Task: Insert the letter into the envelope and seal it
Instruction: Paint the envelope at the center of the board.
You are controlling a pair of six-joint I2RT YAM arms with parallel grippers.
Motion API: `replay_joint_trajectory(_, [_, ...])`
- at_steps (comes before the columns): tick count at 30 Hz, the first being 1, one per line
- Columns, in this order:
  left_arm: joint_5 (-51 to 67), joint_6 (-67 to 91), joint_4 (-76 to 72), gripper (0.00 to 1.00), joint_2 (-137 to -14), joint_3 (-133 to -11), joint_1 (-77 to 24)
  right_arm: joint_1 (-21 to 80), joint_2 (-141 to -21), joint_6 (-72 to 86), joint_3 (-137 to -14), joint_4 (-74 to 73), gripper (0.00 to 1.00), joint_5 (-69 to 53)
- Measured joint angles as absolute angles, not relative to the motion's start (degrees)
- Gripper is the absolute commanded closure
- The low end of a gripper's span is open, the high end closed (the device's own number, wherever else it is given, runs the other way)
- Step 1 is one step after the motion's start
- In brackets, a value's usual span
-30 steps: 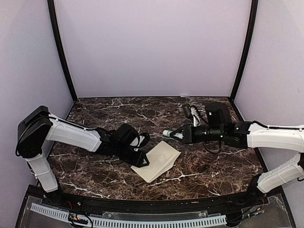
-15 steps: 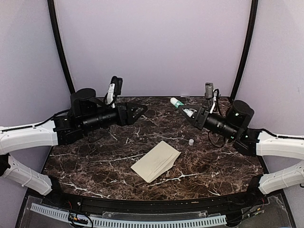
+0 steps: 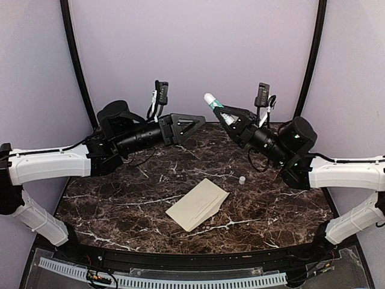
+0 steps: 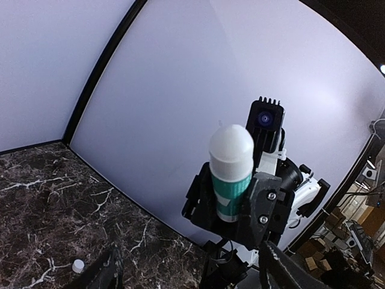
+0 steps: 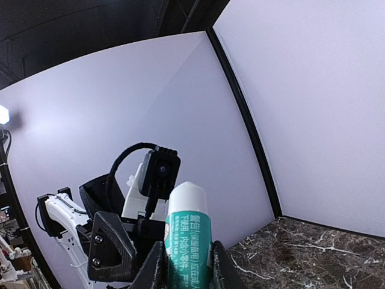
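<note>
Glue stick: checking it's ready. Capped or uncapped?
Apparently uncapped: the glue stick in the right gripper shows a bare white tip; a small cap lies on the table.

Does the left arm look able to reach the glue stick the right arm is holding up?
Probably yes. The left gripper, its jaws open, points straight at the glue stick. The stick's white tip pokes out of the right gripper, and only open air lies between the two grippers.
</note>
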State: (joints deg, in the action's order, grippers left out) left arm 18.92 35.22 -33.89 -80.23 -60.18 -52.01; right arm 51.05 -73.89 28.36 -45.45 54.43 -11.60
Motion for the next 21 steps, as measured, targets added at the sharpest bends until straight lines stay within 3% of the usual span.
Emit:
replay_joint_trajectory(5, [21.2,37.7,-36.9,0.25,-82.4,-60.8,-52.2,52.3,-75.6,26.8,-46.9,56.0,0.89,-11.7])
replay_joint_trajectory(11, [22.0,40.3,-41.3,0.39,-82.5,-61.1,-52.3,53.0,-76.9,26.0,-47.1,56.2,0.89,-11.9])
replay_joint_trajectory(21, [21.9,41.9,-43.2,0.48,-84.1,-63.5,-52.3,53.8,-77.1,25.3,-47.2,56.3,0.90,-12.1])
